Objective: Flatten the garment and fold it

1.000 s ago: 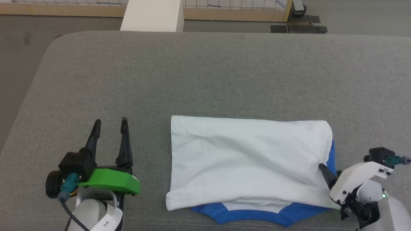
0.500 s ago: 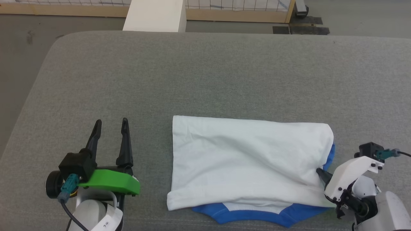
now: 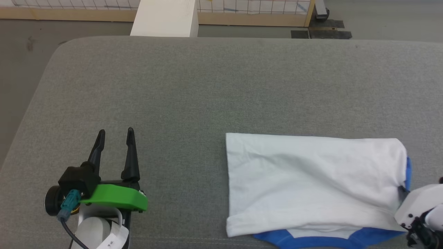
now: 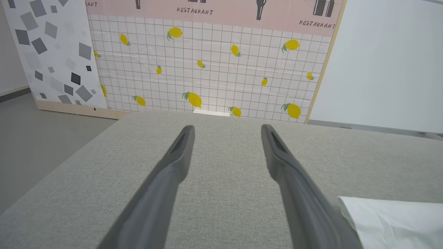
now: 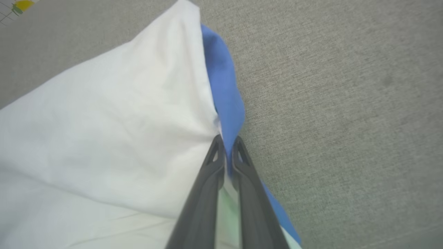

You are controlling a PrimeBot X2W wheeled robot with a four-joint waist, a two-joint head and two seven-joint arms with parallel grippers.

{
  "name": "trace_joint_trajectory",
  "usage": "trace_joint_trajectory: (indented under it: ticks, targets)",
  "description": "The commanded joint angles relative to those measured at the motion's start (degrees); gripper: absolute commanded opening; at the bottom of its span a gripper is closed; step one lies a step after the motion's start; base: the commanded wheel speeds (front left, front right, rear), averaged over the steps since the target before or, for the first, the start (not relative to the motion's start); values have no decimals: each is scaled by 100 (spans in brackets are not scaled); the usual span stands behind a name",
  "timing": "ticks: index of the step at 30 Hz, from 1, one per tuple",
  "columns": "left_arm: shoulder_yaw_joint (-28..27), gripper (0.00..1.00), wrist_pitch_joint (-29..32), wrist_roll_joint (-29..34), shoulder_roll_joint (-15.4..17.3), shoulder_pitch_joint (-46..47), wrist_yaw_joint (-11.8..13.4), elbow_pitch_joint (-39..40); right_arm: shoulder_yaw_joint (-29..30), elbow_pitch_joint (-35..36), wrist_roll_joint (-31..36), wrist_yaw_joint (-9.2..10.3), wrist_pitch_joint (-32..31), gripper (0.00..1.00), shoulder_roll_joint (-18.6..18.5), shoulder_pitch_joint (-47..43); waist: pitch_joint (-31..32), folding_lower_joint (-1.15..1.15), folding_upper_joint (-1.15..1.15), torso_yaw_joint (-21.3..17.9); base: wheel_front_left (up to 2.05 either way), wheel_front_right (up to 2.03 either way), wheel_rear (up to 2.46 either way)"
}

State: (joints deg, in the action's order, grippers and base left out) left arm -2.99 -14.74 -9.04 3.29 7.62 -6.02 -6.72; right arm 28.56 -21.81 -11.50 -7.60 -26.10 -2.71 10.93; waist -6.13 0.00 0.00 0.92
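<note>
Garment (image 3: 311,180) looks soft, light, limp; my right hand (image 5: 226,145) pinches its 3 o'clock edge, left hand (image 3: 116,130) wide, empty.

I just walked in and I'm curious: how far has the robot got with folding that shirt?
Not done yet: the garment lies flat on the grey surface, folded into a white rectangle with blue peeking out at the near and right edges. In hand: the right gripper is shut on its right edge; the left gripper is open, off to the side. Left: probably a further fold.
</note>
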Motion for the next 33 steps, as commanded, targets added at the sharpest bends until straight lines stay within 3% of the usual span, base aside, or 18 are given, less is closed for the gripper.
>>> trace_joint_trajectory:
  ticks: [1,5,9,18,22,27,33]
  targets:
    - [-23,100,-26,40,-28,-46,-32,19,97,102,125,11,33,0,-17,-74,-7,0,0,-1,0,0,0]
    - [-43,100,-26,47,-32,-65,-42,14,140,306,168,11,-3,0,-17,-145,-16,0,0,-4,0,0,0]
    - [-34,100,-26,56,-35,-73,-55,-10,-173,673,2,11,-58,0,-17,-300,-11,0,0,28,0,0,0]
    - [-12,100,-26,85,-39,-101,-81,-32,-1948,2833,-502,11,-871,0,-17,-1063,37,0,0,111,0,0,0]
    - [-4,100,-26,86,-39,-61,-88,-25,-2900,3369,-433,11,-1166,0,-17,-1107,12,0,0,151,0,0,0]
    - [34,100,-26,59,-40,36,-96,-18,-3920,3101,-266,11,-1242,0,-17,-698,-99,0,0,245,0,0,0]
    - [122,100,-26,-2,-41,158,-101,-11,-4737,1941,-385,11,-1024,0,-17,80,-321,0,0,438,0,0,0]
